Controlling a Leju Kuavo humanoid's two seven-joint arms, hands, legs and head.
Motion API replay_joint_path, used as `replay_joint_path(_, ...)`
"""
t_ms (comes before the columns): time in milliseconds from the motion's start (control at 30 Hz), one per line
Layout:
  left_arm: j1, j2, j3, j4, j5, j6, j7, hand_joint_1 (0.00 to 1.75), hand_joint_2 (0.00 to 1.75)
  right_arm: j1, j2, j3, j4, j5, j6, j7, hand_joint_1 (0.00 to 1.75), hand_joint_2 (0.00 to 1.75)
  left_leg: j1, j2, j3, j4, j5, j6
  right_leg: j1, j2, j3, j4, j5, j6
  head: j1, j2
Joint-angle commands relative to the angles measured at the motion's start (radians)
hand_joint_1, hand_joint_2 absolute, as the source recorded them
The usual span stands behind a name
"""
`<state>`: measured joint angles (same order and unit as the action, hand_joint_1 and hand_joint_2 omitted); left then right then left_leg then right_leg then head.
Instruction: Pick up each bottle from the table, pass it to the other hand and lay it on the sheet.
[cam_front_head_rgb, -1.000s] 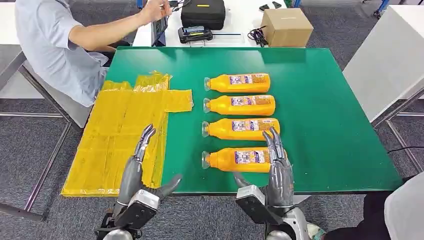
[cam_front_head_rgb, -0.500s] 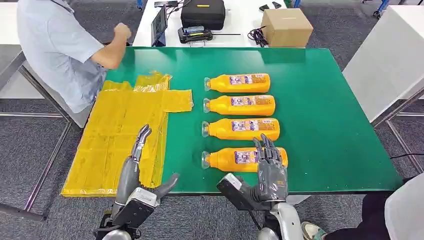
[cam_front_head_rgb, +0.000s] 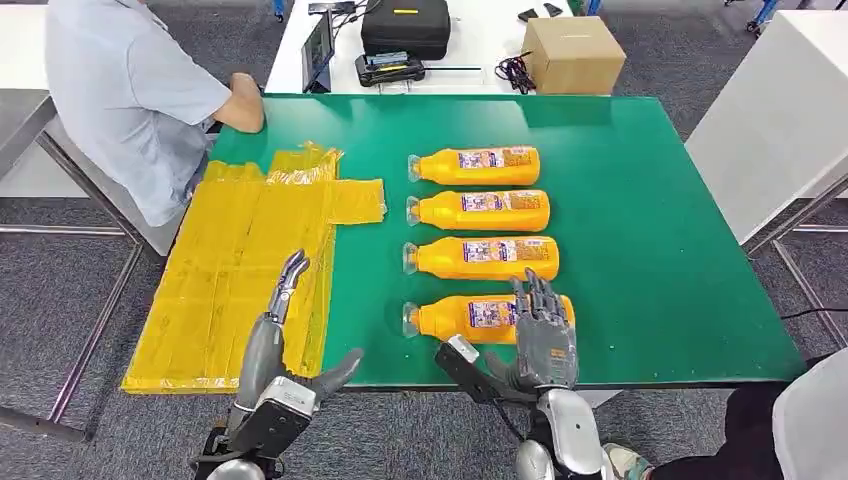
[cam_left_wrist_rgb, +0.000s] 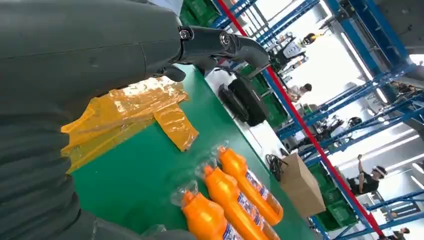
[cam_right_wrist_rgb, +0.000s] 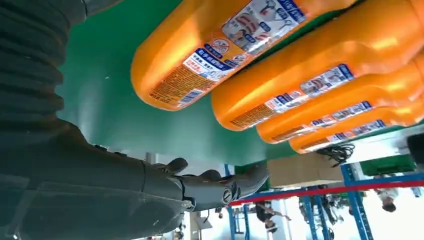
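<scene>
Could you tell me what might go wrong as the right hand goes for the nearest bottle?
1. The right hand is open over the base of the nearest bottle, which lies on its side; a glancing touch could roll it.
2. The next bottle lies close beside it and could get knocked.
3. The yellow sheet is wrinkled, so a laid bottle may not settle flat.

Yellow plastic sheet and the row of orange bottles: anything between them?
Nothing: the head view shows bare green table between the yellow plastic sheet and the orange bottles.
</scene>
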<state>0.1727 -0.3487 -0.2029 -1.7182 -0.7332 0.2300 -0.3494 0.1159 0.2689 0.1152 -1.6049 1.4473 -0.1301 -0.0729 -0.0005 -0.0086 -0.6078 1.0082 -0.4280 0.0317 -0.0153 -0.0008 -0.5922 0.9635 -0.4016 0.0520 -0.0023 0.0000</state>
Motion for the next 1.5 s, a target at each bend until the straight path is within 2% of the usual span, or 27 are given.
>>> replay_joint_path(33,-0.014,0.000,-0.053,0.071,0.011,-0.023,0.019,0.00,1.75,-0.075,-0.062,-0.034,0.126,0.048,0.020,0.044,0.00,1.75,0.001,0.001,0.005,-0.002,-0.001,-0.001,0.001,0.000,0.006,-0.002,-0.001,-0.001,0.000,0.000)
replay_joint_path(600,-0.019,0.000,-0.073,0.065,0.045,-0.020,0.000,0.00,1.75,-0.095,-0.071,-0.110,0.201,0.012,0.042,0.029,0.00,1.75,0.000,0.000,0.002,-0.001,0.000,-0.001,0.001,0.000,0.002,-0.001,0.000,-0.001,0.000,0.000)
replay_joint_path(700,-0.018,0.000,-0.072,0.055,0.047,-0.018,0.000,0.00,1.75,-0.095,-0.079,-0.118,0.218,0.007,0.047,0.025,0.00,1.75,0.001,0.000,0.007,0.000,-0.003,-0.002,0.001,-0.001,0.007,-0.001,-0.003,-0.002,0.000,0.000)
replay_joint_path(733,-0.018,0.000,-0.071,0.056,0.047,-0.017,0.000,0.00,1.75,-0.097,-0.079,-0.119,0.222,0.005,0.048,0.023,0.00,1.75,0.001,0.000,0.004,0.000,-0.001,-0.001,0.001,-0.001,0.004,-0.001,-0.001,-0.001,0.000,0.000)
replay_joint_path(900,-0.033,0.000,-0.060,0.018,0.095,0.013,-0.011,0.00,1.75,-0.144,-0.095,-0.126,0.266,0.017,0.014,0.005,0.00,1.75,0.000,0.000,0.002,0.000,-0.001,-0.001,0.001,0.000,0.002,-0.001,0.000,-0.001,0.000,0.000)
replay_joint_path(1300,-0.051,0.000,-0.079,0.055,0.122,-0.006,-0.009,0.00,1.75,-0.215,-0.111,-0.116,0.373,0.036,0.013,0.001,0.00,1.75,0.001,0.002,0.007,0.000,-0.003,-0.002,0.002,0.001,0.007,-0.001,-0.002,-0.002,0.000,0.000)
replay_joint_path(1400,-0.054,0.000,-0.080,0.058,0.123,-0.010,-0.011,0.00,1.75,-0.226,-0.111,-0.116,0.393,0.033,0.014,0.001,0.00,1.75,0.001,0.000,0.002,0.000,0.000,-0.001,0.001,0.000,0.003,-0.001,0.000,-0.001,0.000,0.000)
replay_joint_path(1467,-0.059,0.000,-0.082,0.069,0.123,-0.009,-0.011,0.00,1.75,-0.242,-0.114,-0.115,0.425,0.031,0.014,0.001,0.00,1.75,0.001,0.000,0.006,0.000,-0.003,-0.002,0.001,0.000,0.007,-0.001,-0.002,-0.002,0.000,0.000)
replay_joint_path(1500,-0.059,0.000,-0.082,0.071,0.123,-0.009,-0.011,0.00,1.75,-0.243,-0.114,-0.115,0.429,0.030,0.013,0.001,0.00,1.75,0.001,0.000,0.004,-0.001,-0.001,-0.001,0.001,0.000,0.004,-0.001,-0.001,-0.001,0.000,0.000)
